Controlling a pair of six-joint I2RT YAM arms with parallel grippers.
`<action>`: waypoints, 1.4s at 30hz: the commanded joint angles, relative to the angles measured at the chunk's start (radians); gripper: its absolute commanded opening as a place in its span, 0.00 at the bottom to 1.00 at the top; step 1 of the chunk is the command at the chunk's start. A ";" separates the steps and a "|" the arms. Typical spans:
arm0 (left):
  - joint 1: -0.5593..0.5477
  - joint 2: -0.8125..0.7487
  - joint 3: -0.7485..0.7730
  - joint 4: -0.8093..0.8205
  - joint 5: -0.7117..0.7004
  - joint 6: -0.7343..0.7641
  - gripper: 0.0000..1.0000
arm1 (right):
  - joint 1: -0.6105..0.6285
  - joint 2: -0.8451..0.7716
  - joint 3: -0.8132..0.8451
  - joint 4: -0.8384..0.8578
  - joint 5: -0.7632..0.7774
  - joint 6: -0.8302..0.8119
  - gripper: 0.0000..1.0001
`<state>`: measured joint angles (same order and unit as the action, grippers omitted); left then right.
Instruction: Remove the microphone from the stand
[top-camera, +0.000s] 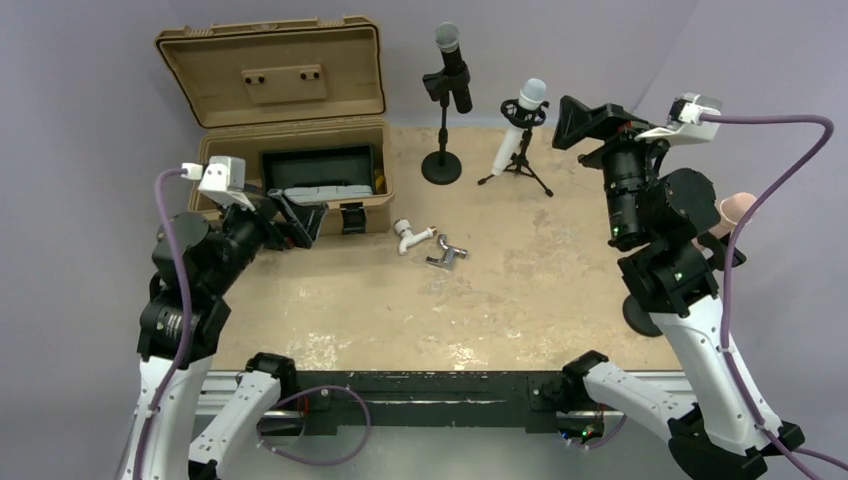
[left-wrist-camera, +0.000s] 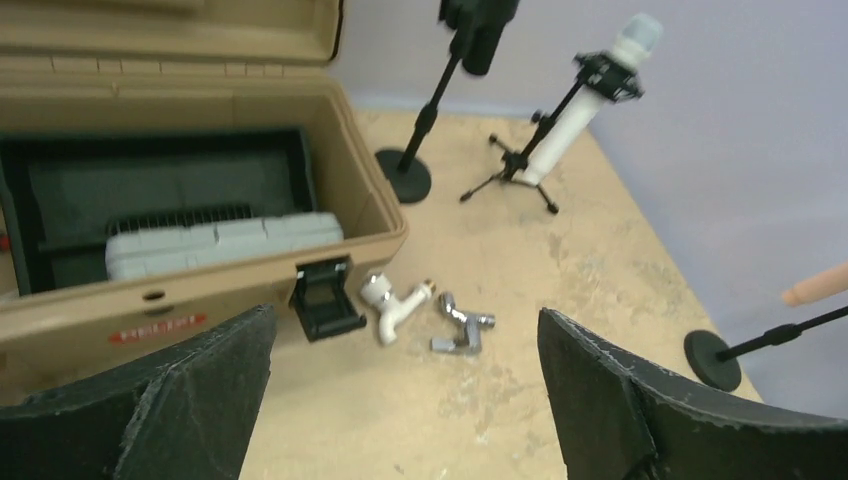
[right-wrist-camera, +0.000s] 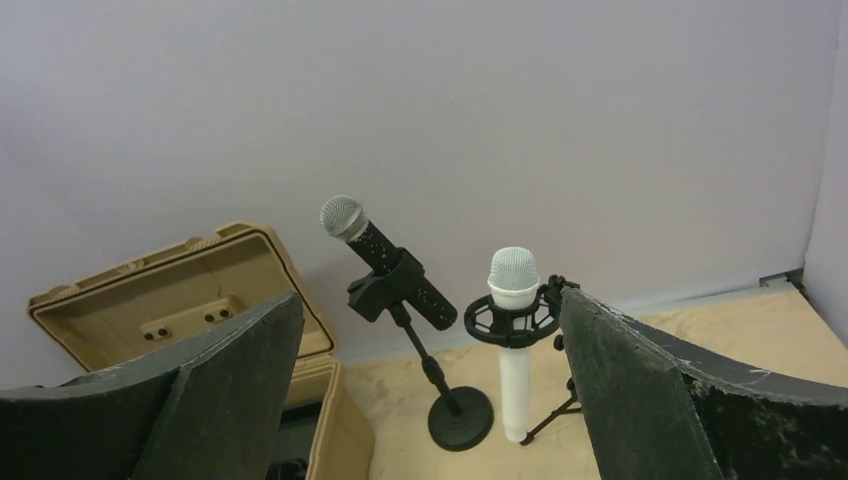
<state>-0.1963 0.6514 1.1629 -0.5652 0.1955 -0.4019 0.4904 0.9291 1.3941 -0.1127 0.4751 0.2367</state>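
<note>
A black microphone (top-camera: 452, 65) sits clipped in a round-base stand (top-camera: 441, 167) at the back of the table. A white microphone (top-camera: 520, 125) hangs in a black shock mount on a small tripod (top-camera: 522, 168) just right of it. My right gripper (top-camera: 580, 122) is open and empty, raised to the right of the white microphone and apart from it. In the right wrist view the open gripper (right-wrist-camera: 430, 300) frames the black microphone (right-wrist-camera: 385, 260) and the white microphone (right-wrist-camera: 516, 330). My left gripper (top-camera: 300, 222) is open and empty by the case; its wrist view (left-wrist-camera: 405, 330) shows both open fingers.
An open tan case (top-camera: 290, 130) stands at the back left with a grey block inside. A white tap (top-camera: 412, 236) and a chrome fitting (top-camera: 446, 254) lie mid-table. A third stand with a pinkish microphone (top-camera: 738, 208) and round base (top-camera: 640, 315) is behind my right arm.
</note>
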 joint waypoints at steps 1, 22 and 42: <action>0.006 0.048 -0.012 -0.187 -0.050 -0.040 1.00 | -0.003 0.028 -0.024 0.006 -0.039 0.040 0.99; 0.006 -0.090 -0.168 -0.386 -0.183 -0.085 1.00 | -0.004 0.260 -0.243 0.248 -0.137 0.007 0.99; -0.002 0.304 0.110 0.118 0.195 -0.258 0.94 | -0.233 0.455 -0.221 0.394 -0.356 0.014 0.99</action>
<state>-0.1967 0.8368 1.1313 -0.6361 0.2295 -0.5957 0.2497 1.3754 1.1419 0.2058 0.1783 0.2920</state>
